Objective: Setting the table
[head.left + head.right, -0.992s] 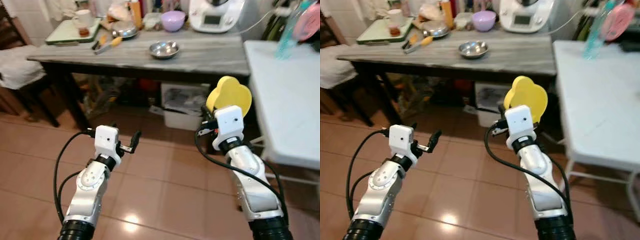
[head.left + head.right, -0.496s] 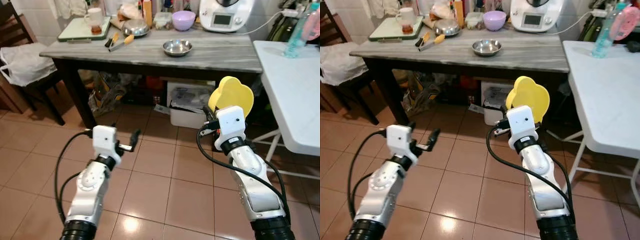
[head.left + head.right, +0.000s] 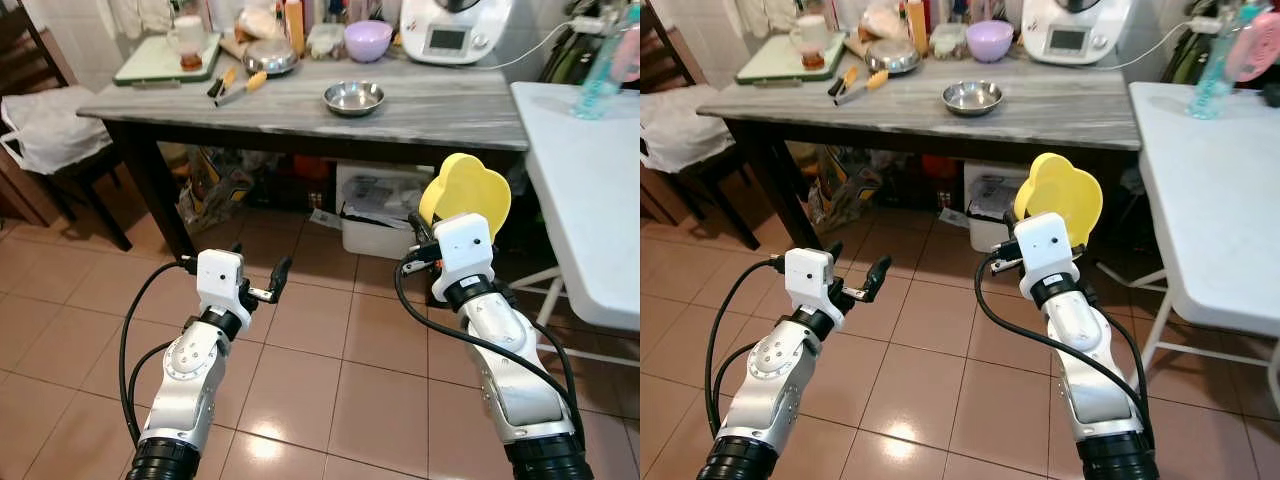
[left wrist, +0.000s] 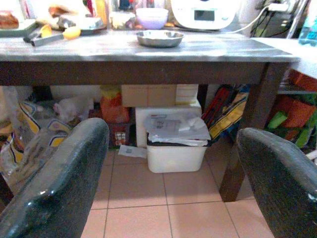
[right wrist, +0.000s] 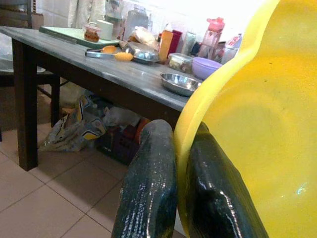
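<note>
Right hand [image 3: 1053,215] — clamped on yellow plate [image 3: 1060,200] rim; thin edge grip, may slip near counter [image 3: 1040,105]. Left hand [image 3: 855,280] — fingers apart, empty.

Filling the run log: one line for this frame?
right gripper: shut on yellow plate | left gripper: open, empty | facing grey table

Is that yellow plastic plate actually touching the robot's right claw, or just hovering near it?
Touching. In the right wrist view, the right gripper pinches the rim of the yellow scalloped plastic plate between both black fingers.
</note>
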